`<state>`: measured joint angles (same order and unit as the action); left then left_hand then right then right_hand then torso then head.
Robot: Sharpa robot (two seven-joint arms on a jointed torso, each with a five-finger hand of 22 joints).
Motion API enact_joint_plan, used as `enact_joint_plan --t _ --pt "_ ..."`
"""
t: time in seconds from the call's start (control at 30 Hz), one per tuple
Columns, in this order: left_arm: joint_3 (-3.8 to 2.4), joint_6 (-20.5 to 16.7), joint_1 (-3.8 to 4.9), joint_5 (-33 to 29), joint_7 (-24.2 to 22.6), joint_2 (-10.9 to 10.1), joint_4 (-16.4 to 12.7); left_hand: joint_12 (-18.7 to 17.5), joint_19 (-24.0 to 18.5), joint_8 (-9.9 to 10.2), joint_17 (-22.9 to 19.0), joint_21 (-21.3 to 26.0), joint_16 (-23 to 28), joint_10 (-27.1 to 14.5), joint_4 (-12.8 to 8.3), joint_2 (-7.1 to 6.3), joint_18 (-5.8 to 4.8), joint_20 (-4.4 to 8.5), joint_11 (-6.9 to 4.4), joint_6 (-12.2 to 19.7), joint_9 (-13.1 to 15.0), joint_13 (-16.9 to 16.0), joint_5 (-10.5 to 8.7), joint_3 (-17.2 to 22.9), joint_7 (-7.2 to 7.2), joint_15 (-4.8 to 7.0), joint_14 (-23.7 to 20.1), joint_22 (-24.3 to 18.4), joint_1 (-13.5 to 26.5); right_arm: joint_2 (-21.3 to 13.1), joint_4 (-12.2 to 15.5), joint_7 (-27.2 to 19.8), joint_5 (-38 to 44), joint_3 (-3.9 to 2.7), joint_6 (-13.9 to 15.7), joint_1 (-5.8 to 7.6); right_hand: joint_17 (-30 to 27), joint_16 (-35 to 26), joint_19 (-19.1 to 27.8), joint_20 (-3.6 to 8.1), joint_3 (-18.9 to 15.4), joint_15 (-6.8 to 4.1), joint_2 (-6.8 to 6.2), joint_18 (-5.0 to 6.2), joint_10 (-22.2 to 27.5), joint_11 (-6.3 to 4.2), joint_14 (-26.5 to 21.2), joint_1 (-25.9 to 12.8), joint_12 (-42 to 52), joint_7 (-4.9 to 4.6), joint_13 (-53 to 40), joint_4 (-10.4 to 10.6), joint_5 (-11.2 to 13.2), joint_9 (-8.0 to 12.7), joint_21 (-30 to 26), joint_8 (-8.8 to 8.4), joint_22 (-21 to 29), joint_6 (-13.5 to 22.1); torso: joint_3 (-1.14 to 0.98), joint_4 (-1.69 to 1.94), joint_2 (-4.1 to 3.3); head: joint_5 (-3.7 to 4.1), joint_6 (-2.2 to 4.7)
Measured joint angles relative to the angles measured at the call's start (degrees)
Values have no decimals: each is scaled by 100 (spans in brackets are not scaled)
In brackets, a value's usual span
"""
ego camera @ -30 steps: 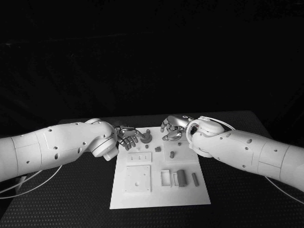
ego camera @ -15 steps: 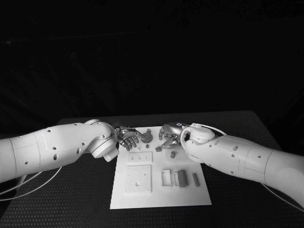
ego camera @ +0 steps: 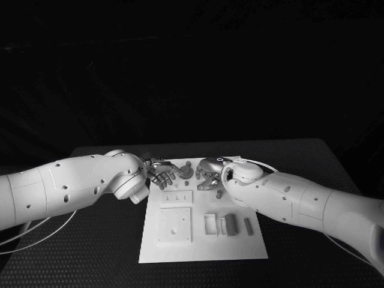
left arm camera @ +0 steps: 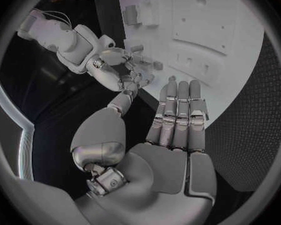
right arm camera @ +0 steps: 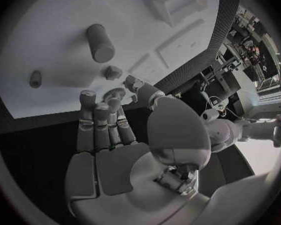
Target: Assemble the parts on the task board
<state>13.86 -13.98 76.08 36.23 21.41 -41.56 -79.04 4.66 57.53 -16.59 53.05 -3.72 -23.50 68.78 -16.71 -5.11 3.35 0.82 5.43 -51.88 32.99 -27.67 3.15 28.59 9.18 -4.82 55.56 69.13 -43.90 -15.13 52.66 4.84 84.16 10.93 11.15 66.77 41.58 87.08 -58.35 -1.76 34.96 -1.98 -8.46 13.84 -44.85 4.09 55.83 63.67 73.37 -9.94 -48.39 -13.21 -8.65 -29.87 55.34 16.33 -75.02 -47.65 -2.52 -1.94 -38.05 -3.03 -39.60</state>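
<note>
Both hands work at the far edge of the task board (ego camera: 201,252), the white plate on the black table (ego camera: 88,252); the left hand (ego camera: 162,176) hovers over the board's far left corner, fingers straight and side by side in its own wrist view, palm bare, holding nothing; the right hand (ego camera: 211,174) sits at the far edge near the middle, and in its wrist view the fingers (right arm camera: 93,115) reach toward a small block, which lies just past the fingertips; the hand holds nothing. Nearby on the board stand a short cylinder (right arm camera: 100,42), a small knob (right arm camera: 112,72) and a little peg (right arm camera: 35,78), apart from one another; toward the near edge lie a square plate (ego camera: 174,225) and several upright blocks (ego camera: 228,224).

The step in hand looks like taking the small block from the board. The next move likely calls for a firm thumb-and-finger hold on it, then a level approach to its place, with the left hand kept clear or steadying the board.
</note>
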Motion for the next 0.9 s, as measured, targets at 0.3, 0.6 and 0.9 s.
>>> enact_joint_plan --t 0.3,0.6,0.9 --pt "-1 0 44 -5 -9 -6 -44 25 0 0 -6 0 0 0 13 -5 -3 0 0 0 6 -3 0 -13 0 0 0 -17 -41 45 -132 19 88 52 -33 -23 5 0 0 -1 16 6 0 0 0 0 6 0 0 -18 -3 -16 0 0 0 0 0 19 4 1 -3 -24 -59" --pt "-1 2 49 -7 -16 -21 -43 33 0 0 -12 0 0 -20 13 -16 -26 0 -20 0 6 -3 0 -13 0 0 0 -23 -74 -2 -123 34 139 55 -110 -23 5 0 13 10 16 7 0 0 0 0 6 0 -1 -17 -5 -47 0 1 24 -1 0 20 3 -9 2 -48 -96" --pt "-1 3 49 -10 -22 4 -15 33 0 0 -14 0 0 -20 -3 -16 -27 0 -20 0 5 -2 0 -28 0 0 0 -27 -74 63 -151 36 158 81 -181 -29 10 0 24 19 31 10 24 0 0 0 3 24 -1 -17 -4 -95 0 -5 24 -1 0 20 3 -14 1 -35 -104"
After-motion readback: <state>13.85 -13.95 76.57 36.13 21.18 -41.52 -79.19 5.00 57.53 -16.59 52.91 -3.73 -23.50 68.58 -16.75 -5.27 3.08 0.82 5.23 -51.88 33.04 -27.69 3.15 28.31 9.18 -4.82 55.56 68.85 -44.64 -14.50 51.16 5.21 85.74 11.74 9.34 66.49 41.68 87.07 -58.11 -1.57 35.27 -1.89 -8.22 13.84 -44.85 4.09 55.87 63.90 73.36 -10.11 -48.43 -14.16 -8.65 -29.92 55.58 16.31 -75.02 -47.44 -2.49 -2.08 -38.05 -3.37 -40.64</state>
